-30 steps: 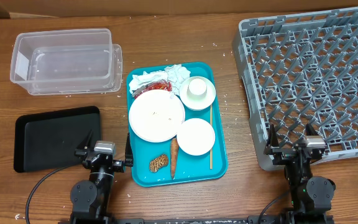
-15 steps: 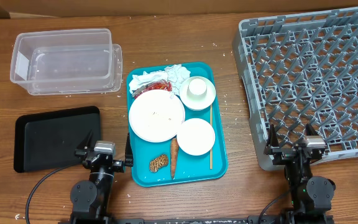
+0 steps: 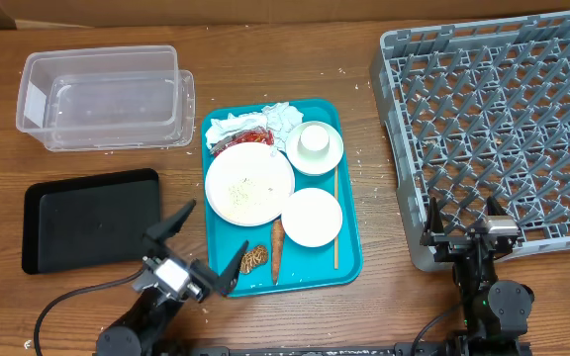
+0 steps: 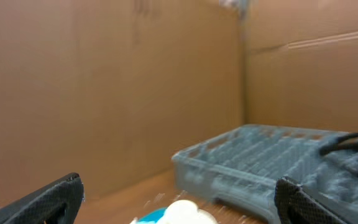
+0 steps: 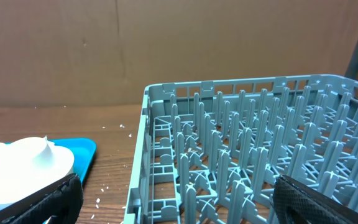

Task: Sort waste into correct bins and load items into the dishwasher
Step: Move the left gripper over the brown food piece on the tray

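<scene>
Wooden counter backed by brown cardboard walls. Crumpled napkins and plates lie on the teal tray, between black tray and grey dish rack. Left gripper and right gripper — both released, empty.

The shallow black tray is laid flat just left of the left gripper, with the carrot and brown food bit just beside it on its right, the large plate, small plate, cup on its saucer, stick, napkins and red wrapper ahead of it, and the grey dish rack directly ahead of the right gripper.
</scene>
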You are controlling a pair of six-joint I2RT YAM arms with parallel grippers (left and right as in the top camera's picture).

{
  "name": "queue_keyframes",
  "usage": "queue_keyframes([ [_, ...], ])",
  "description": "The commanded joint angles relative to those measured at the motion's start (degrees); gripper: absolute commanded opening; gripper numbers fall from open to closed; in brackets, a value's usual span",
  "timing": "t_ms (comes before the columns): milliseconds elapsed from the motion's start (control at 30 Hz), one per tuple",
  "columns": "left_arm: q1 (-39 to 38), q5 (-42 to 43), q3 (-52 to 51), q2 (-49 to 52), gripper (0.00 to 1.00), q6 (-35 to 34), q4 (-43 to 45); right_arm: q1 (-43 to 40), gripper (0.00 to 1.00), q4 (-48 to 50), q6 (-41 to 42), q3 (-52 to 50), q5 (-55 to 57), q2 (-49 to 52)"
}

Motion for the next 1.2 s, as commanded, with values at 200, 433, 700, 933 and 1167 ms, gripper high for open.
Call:
queue_keyframes([
  [200, 0.37, 6.93, 11.87, 4.50, 1.00, -6.84, -18.08, 0.44, 1.00, 0.35, 0.28, -0.59, 0.31, -0.57],
  [433, 0.35, 6.69, 34.95, 26.16, 1.00, 1.20, -41.83, 0.44, 1.00, 0.35, 0.28, -0.59, 0.31, -0.57],
  [700, 0.28, 13.29, 49.83, 48.48, 1.00, -2.23, -53.70, 0.44, 1.00, 0.35, 0.28, -0.59, 0.31, -0.57],
  [933, -7.91, -11.78, 56.00, 60.15, 1.00, -8.26, -74.07, 0.44, 1.00, 0.35, 0.26, -0.59, 0.31, -0.57],
  [1167, -25.16, -32.26, 58.03, 70.97, 1.00, -17.51, -82.68, 0.44, 1.00, 0.35, 0.28, -0.59, 0.31, -0.57],
])
